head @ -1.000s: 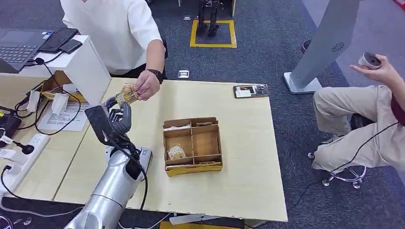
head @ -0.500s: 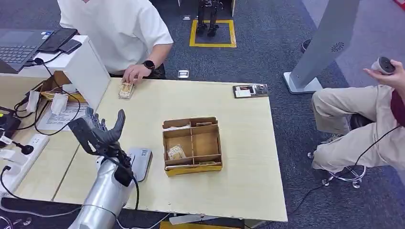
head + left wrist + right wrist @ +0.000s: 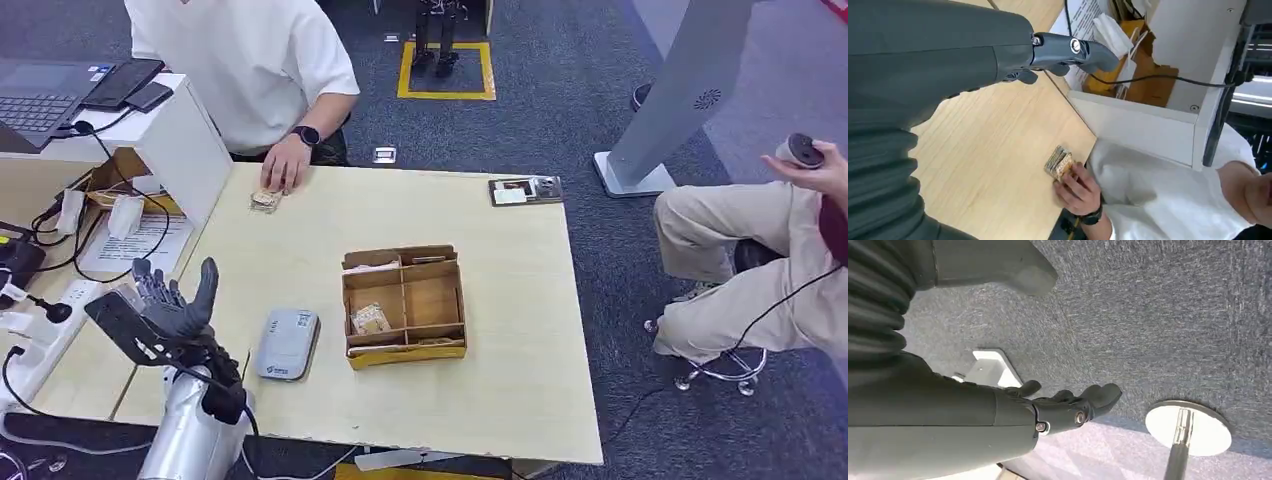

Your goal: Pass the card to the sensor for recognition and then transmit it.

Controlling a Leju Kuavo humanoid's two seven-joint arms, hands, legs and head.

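The card (image 3: 266,199) lies on the far left part of the table (image 3: 480,370), under the fingers of a person in a white shirt (image 3: 287,163); the left wrist view shows the card (image 3: 1058,163) under that same hand too. A grey sensor (image 3: 286,343) lies flat near the table's front left. My left hand (image 3: 165,307) is raised over the table's left front edge, fingers spread, holding nothing, left of the sensor. My right hand (image 3: 1068,406) hangs over grey carpet with fingers loosely apart and nothing in it.
A wooden divided box (image 3: 403,303) with another card inside (image 3: 370,319) stands mid-table. A white stand (image 3: 180,140), cables and a power strip (image 3: 45,330) crowd the left side. A small device (image 3: 525,190) lies at the far edge. A seated person (image 3: 760,260) is at the right.
A second ago the person took the card from my raised left hand and set it on the table. My left hand has since drawn back and down toward the front left edge.
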